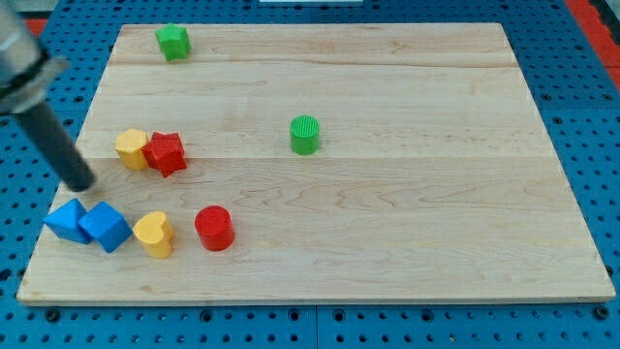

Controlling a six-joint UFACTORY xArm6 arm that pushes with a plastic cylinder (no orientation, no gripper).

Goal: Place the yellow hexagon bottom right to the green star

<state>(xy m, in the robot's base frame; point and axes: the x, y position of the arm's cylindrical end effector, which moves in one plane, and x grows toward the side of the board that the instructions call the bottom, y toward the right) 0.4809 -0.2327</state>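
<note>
The arm ends in a plain dark rod with no gripper, so it has nothing to open, close or grasp with; its tip (83,182) rests on the wooden board (387,223) near that board's left edge. Taking the yellow hexagon (132,148) as the landmark, the tip lies just to its lower left, apart from it. The yellow hexagon sits in the left part of the board, about mid-height, and the red star (166,152) touches its right side. The green star (173,41) stands well above the hexagon and slightly to the right, near the board's top edge. The green cylinder (304,135) is well to the hexagon's right, at about the same height. Below the hexagon lies a row near the board's bottom edge: a blue block (67,220) and a blue cube (105,226) touching each other to its lower left, a yellow heart (154,234) just beneath, and a red cylinder (214,228) to its lower right.
</note>
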